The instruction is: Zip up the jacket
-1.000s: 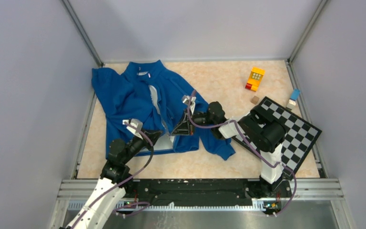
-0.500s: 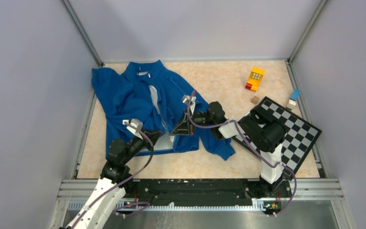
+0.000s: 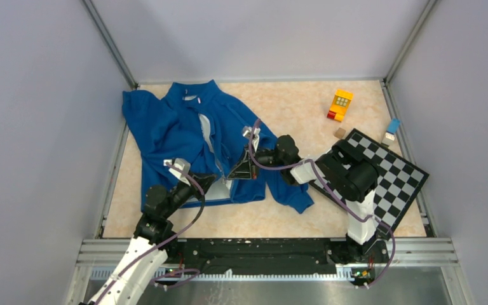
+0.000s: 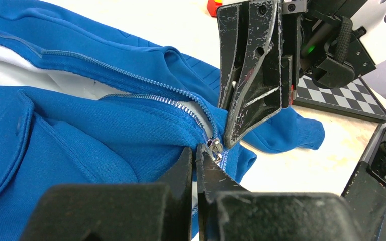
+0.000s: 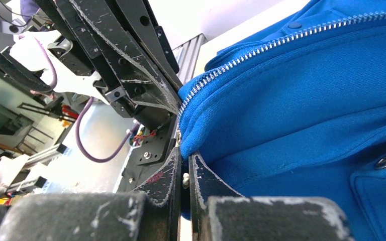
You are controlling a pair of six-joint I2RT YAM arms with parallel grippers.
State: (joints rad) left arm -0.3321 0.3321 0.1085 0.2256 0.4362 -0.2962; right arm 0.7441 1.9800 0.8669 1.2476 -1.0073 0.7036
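The royal-blue jacket (image 3: 178, 133) lies spread on the table, its front open and the pale lining showing. Both grippers meet at its bottom hem by the zipper. My left gripper (image 4: 196, 151) is shut on the hem fabric just left of the silver zipper slider (image 4: 214, 145). In the top view the left gripper (image 3: 218, 183) sits at the hem's near edge. My right gripper (image 5: 185, 156) is shut on the zipper slider's pull tab. In the left wrist view the right gripper's fingers (image 4: 251, 75) point down at the slider.
A black-and-white checkerboard (image 3: 391, 171) lies at the right under the right arm. A yellow and red toy block (image 3: 341, 103), a small brown cube (image 3: 339, 133) and a small blue-and-white piece (image 3: 391, 130) sit at the back right. Grey walls enclose the table.
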